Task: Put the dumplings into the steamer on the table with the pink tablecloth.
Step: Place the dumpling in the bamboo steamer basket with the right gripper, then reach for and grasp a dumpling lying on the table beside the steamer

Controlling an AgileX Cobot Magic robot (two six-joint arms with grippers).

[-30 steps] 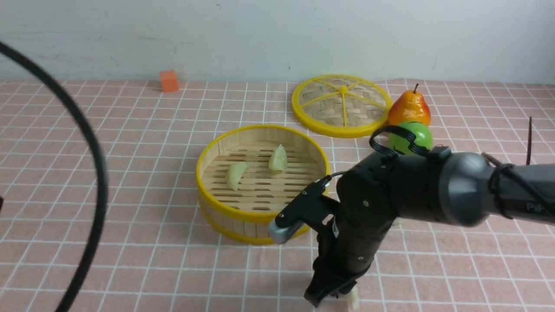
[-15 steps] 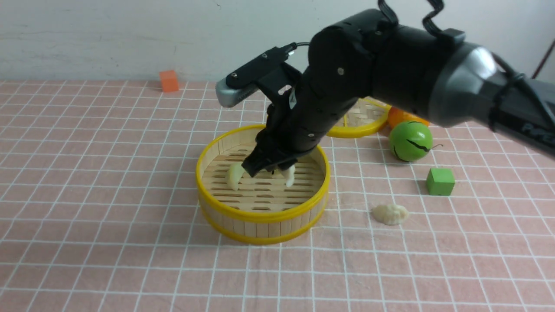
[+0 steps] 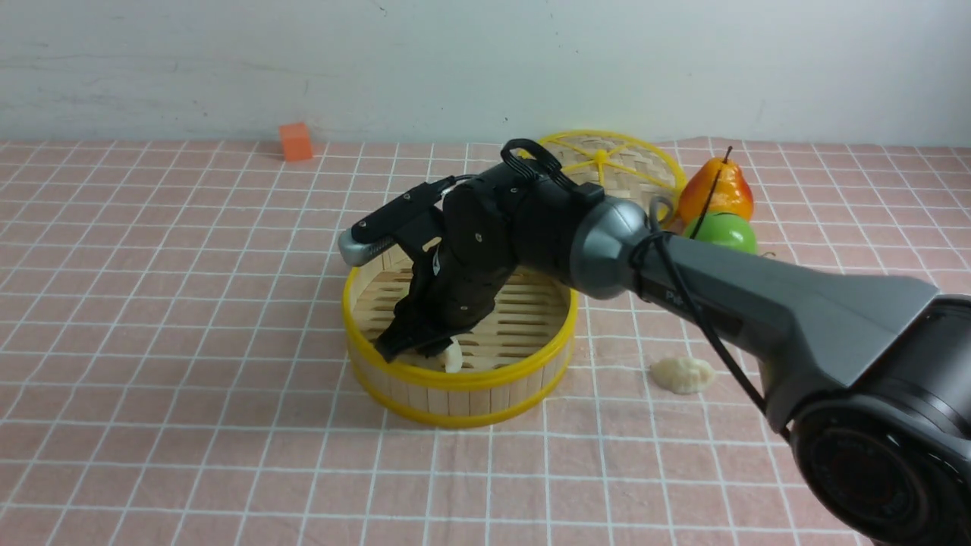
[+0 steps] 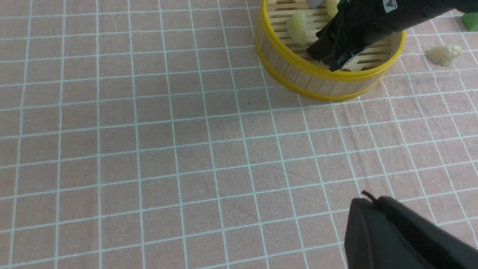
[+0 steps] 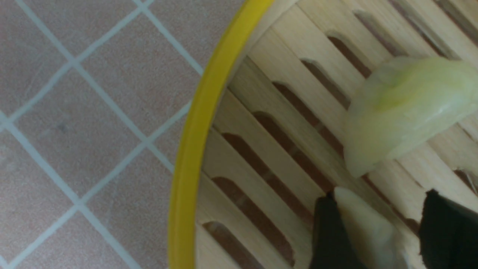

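Dumpling [image 5: 368, 231] sits between parted fingers of the right hand [image 3: 425, 353], at six o'clock inside the steamer [image 3: 455, 381]; left hand [image 4: 364, 209] closed.

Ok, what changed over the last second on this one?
The right gripper carried a dumpling from the near part of the pink tablecloth up and into the steamer. It lowered it at the near side, and one jaw now stands off it. The steamer, the lid and the loose dumpling stayed put.
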